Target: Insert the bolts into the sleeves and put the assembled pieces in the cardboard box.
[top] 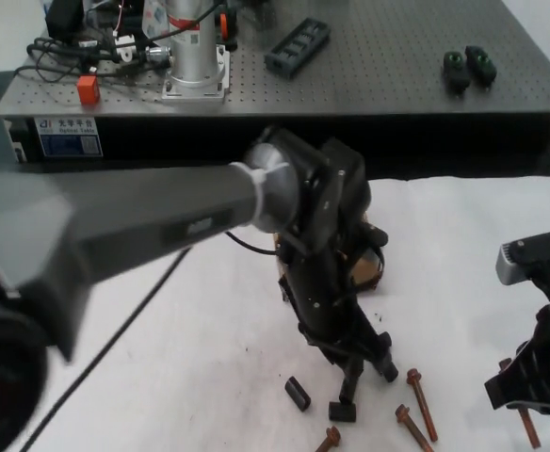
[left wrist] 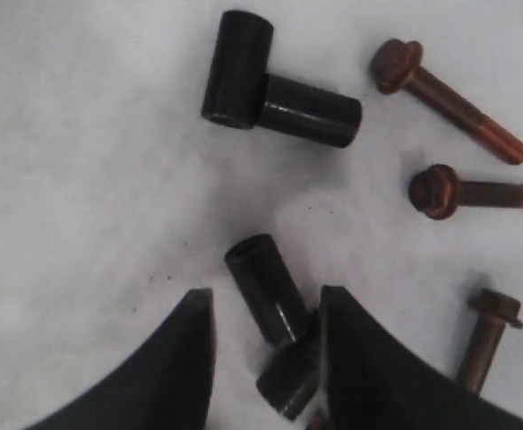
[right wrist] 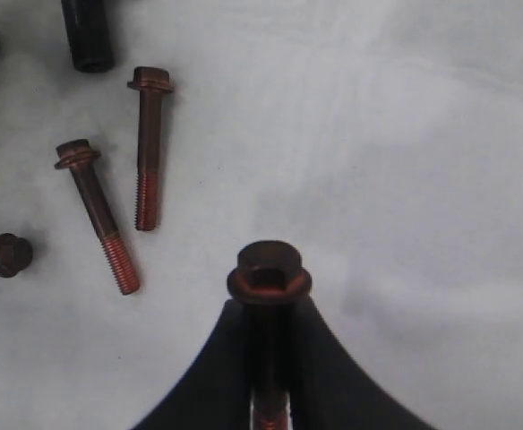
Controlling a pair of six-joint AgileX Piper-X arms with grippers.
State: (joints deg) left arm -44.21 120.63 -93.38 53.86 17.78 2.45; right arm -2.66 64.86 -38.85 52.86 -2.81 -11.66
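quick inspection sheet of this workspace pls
surface: white cloth, a few dark specks.
job's things: four black sleeves and loose bolts lying on the cloth.
clutter: orange block and black tray on the rear table.
grippers: left gripper open, two sleeves below its fingers; right gripper shut on a bolt.
cables: black cable across the cloth; cable tangle behind.
surroundings: perforated metal table with a metal post.

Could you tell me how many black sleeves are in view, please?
4: one sleeve touching another, a third and fourth below the left gripper; others may be hidden.
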